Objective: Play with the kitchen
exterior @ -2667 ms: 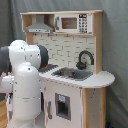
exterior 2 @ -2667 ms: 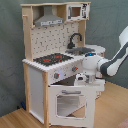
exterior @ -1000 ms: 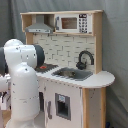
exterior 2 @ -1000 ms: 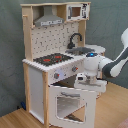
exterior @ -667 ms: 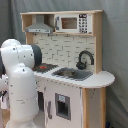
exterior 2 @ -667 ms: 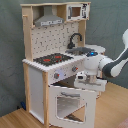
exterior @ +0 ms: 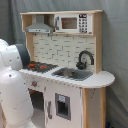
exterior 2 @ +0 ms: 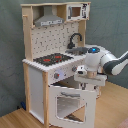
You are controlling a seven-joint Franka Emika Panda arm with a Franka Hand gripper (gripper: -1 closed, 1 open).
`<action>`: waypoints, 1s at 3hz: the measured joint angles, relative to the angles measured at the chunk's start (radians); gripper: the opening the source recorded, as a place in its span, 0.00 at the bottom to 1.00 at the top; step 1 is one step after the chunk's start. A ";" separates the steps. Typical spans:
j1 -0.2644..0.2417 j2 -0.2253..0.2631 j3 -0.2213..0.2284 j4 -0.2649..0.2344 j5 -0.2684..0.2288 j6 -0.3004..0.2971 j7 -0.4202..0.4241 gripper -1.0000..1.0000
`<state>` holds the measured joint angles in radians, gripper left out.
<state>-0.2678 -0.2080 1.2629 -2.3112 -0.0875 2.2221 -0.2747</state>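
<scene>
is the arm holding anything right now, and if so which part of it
No, it is holding nothing. In the second exterior view the gripper sits at the top edge of the kitchen's open oven door, but its jaws are open.

You have a grey curtain (exterior: 116, 45) hanging as backdrop in both exterior views, its folds running top to bottom, a light wood floor (exterior 2: 15, 120) spread below in the second exterior view, curtain meeting floor at the second exterior view's left

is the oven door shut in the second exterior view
No, the oven door of the kitchen hangs swung outward below the hob, with the end effector at its top edge.
</scene>
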 joint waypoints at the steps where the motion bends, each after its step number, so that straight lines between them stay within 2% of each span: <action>1: 0.001 -0.081 0.000 0.034 -0.010 -0.077 -0.008 1.00; 3: 0.003 -0.234 0.000 0.100 -0.043 -0.229 -0.038 1.00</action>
<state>-0.2652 -0.4420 1.2628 -2.2108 -0.1308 1.9928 -0.3124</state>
